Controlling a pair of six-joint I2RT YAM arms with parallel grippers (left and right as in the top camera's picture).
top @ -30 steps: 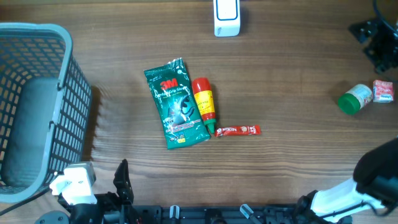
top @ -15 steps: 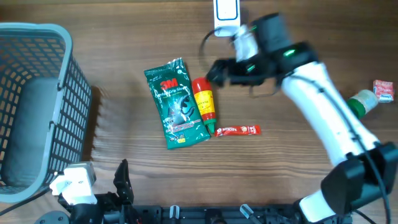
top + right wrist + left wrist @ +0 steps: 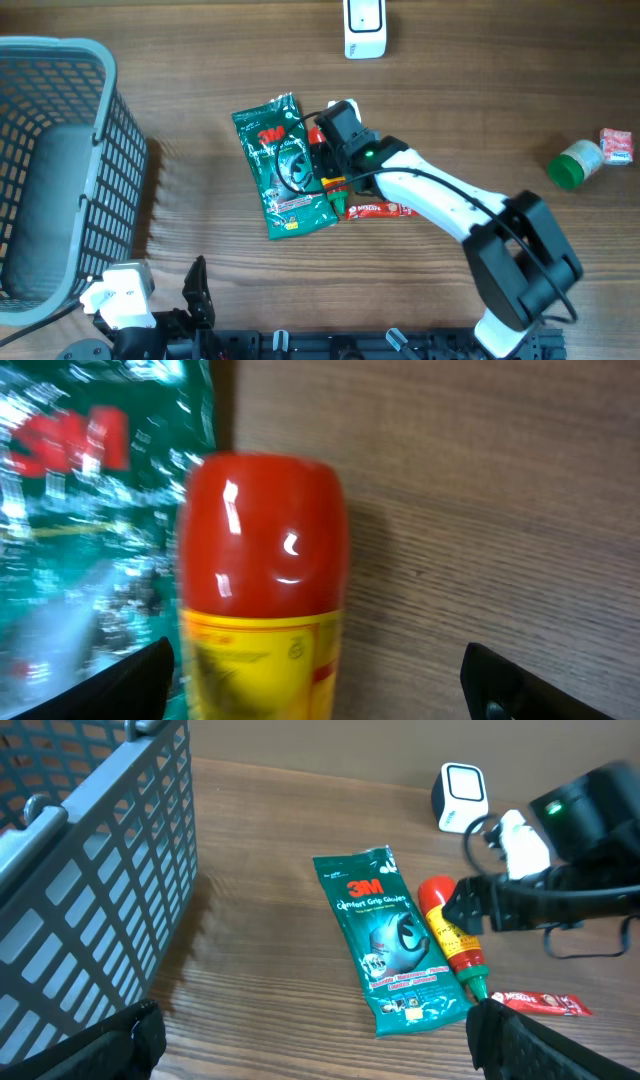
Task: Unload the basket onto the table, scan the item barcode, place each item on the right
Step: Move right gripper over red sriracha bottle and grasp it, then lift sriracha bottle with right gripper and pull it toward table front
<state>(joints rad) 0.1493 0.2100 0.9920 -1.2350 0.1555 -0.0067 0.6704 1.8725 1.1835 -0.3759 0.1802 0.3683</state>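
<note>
A red and yellow sauce bottle (image 3: 334,186) with a green cap lies on the wooden table beside a green 3M packet (image 3: 283,165). My right gripper (image 3: 325,160) is low over the bottle and open. In the right wrist view the bottle (image 3: 265,560) is in the left part of the space between the jaws, and my right gripper (image 3: 320,685) stands wide, one finger on each side, not touching it. No barcode shows. A white scanner (image 3: 364,28) stands at the far edge. My left gripper (image 3: 315,1040) is open and empty near the front left, looking at the bottle (image 3: 450,935).
A grey basket (image 3: 60,170) stands at the left. A red sachet (image 3: 385,209) lies by the bottle's cap. A green-lidded jar (image 3: 572,160) and a small red and white packet (image 3: 617,146) sit at the far right.
My right arm has swung in from the right, passed by the scanner, and come down over the bottle. The left arm has not moved.
</note>
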